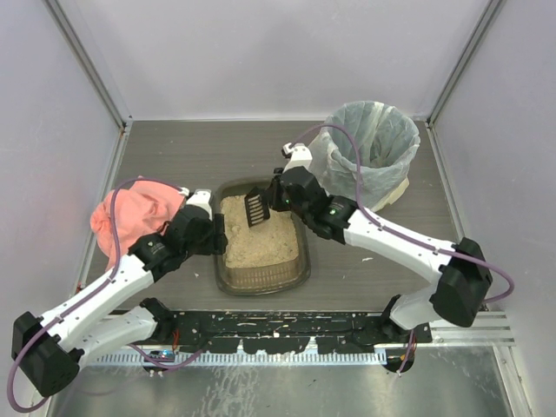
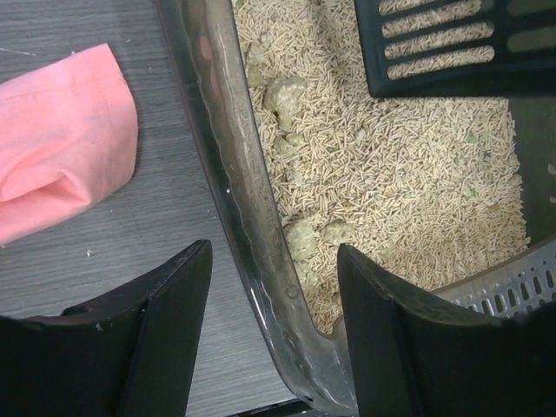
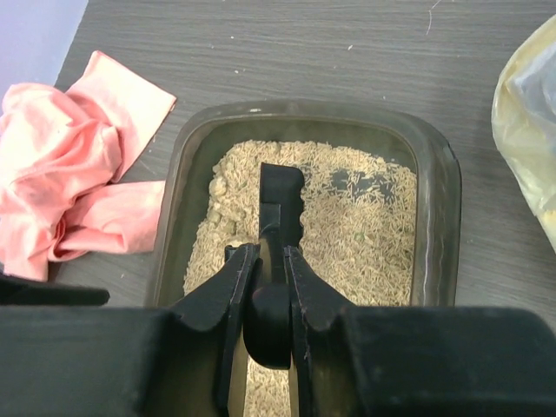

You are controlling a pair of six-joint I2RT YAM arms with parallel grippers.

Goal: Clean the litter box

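The litter box [image 1: 261,282] is a dark translucent tray of tan pellets at the table's middle. My left gripper [image 1: 219,234] straddles its left wall [image 2: 252,217]. One finger is outside over the table and one is inside over the litter, with gaps on both sides, so the left gripper [image 2: 274,252] is open. Pale clumps [image 2: 285,94] lie along that wall. My right gripper [image 1: 280,195] is shut on the handle of a black slotted scoop [image 1: 257,208]. It holds the scoop's blade [image 3: 281,191] above the litter at the back middle of the litter box [image 3: 434,200].
A crumpled pink cloth [image 1: 135,213] lies on the table left of the tray, close to my left arm. A round bin lined with a pale bag [image 1: 369,148] stands at the back right. Grey walls close in the table on three sides.
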